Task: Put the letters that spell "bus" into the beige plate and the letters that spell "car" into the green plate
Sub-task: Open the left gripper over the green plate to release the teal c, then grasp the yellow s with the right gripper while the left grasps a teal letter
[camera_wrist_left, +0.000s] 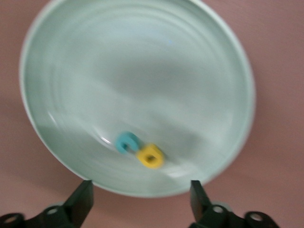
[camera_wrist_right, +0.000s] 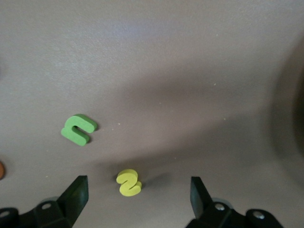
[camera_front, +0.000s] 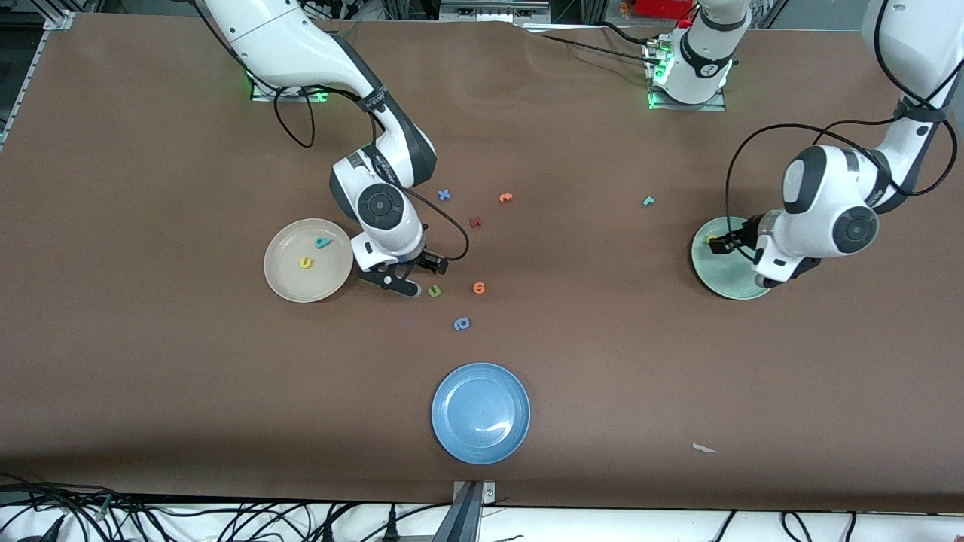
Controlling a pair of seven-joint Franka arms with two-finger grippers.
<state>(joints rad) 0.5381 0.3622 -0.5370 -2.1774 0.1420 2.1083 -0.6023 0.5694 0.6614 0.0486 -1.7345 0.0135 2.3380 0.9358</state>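
both grippers (camera_wrist_left: 140, 199) (camera_wrist_right: 139, 199) open, empty.

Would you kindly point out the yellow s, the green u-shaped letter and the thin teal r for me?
yellow s (camera_wrist_right: 128, 182): right wrist view, its middle bend.
green u-shaped letter (camera_wrist_right: 78, 129): right wrist view, its curved body.
thin teal r (camera_front: 648, 200): front view, its centre.

We record even, bright overhead light on the table (camera_front: 151, 361), a white glare spot on the blue plate (camera_front: 480, 412), soft shadows under both arms, motion blur across the green plate (camera_wrist_left: 137, 66) in the left wrist view, and a dim, sharper right wrist view.
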